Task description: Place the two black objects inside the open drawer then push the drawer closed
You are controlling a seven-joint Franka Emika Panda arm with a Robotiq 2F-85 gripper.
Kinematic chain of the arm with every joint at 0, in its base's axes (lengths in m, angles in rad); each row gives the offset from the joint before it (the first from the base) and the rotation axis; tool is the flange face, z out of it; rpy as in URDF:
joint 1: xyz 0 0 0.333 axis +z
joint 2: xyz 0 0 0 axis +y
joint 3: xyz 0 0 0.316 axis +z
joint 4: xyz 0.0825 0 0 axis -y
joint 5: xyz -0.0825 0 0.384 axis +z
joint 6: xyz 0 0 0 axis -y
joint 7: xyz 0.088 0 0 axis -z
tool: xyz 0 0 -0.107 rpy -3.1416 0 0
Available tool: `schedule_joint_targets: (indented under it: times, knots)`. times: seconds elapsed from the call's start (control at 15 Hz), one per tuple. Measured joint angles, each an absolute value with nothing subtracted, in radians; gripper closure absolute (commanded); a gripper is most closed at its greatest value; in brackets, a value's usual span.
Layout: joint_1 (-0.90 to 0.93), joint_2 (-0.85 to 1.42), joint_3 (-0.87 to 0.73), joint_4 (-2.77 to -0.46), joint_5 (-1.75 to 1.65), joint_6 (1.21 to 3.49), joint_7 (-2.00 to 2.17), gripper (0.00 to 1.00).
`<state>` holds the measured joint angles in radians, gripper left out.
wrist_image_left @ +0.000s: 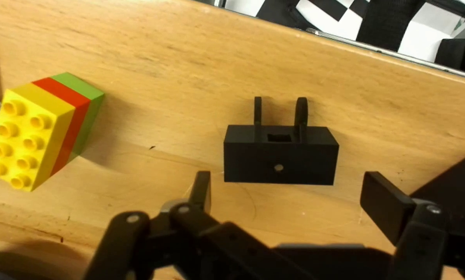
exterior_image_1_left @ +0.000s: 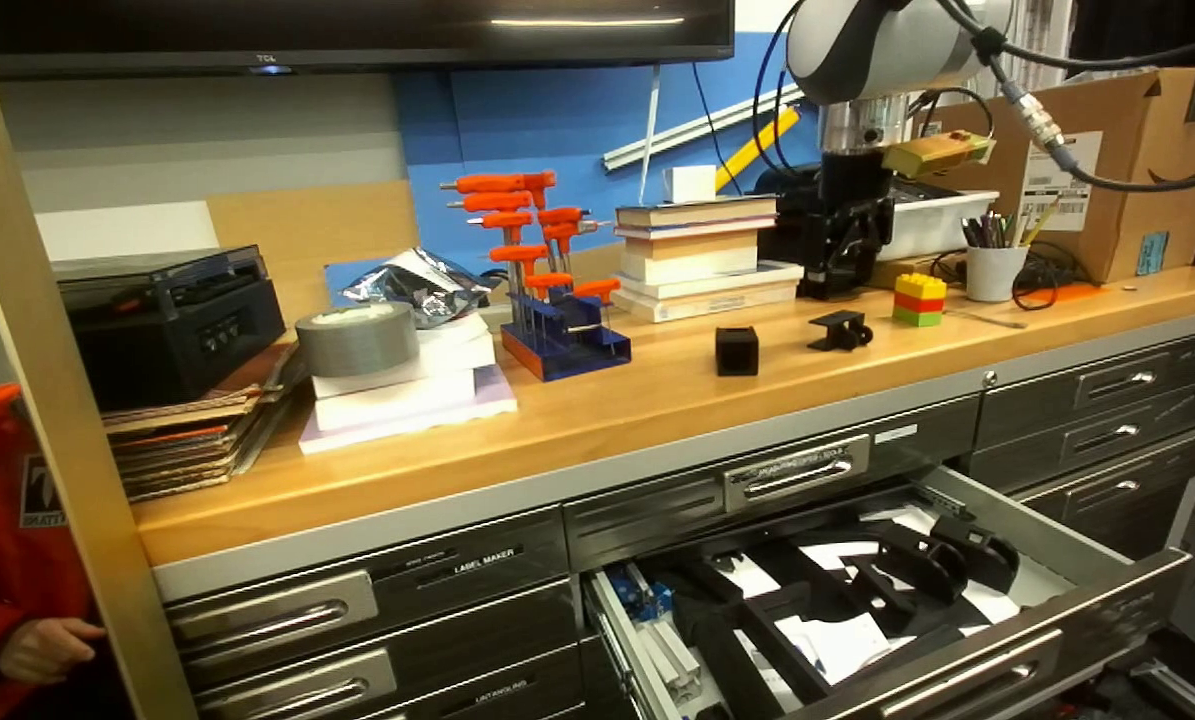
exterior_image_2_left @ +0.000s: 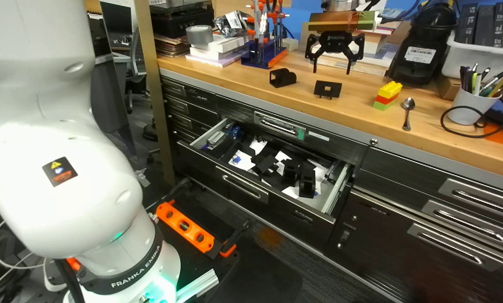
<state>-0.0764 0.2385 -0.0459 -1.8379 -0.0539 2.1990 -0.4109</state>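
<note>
Black bracket (wrist_image_left: pixel 279 156) on wooden counter (wrist_image_left: pixel 170 89), between pulled-out drawer (exterior_image_2_left: pixel 276 202) and tool (exterior_image_2_left: pixel 331 71), jaws spread wide

Lettering around the open drawer (exterior_image_1_left: pixel 1107 625)
TCL on the television (exterior_image_1_left: pixel 357 30) above it; LABEL MAKER and apparently UNTANGLING on drawer fronts (exterior_image_1_left: pixel 542 555) to its left; a smile arrow on the cardboard box (exterior_image_1_left: pixel 1132 120) to its upper right. ROBOTIQ on the end effector (exterior_image_2_left: pixel 331 69) above and behind it; FRANKA EMIKA on the robot base (exterior_image_2_left: pixel 137 275) and a warning triangle on the arm sticker (exterior_image_2_left: pixel 60 171) in front.
</note>
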Motion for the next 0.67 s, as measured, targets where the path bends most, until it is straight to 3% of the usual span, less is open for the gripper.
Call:
schedule_joint_targets:
  times: [0.67]
  knots:
    - [-0.111,0.342,-0.032,-1.794,-0.014,2.185,-0.447,0.0]
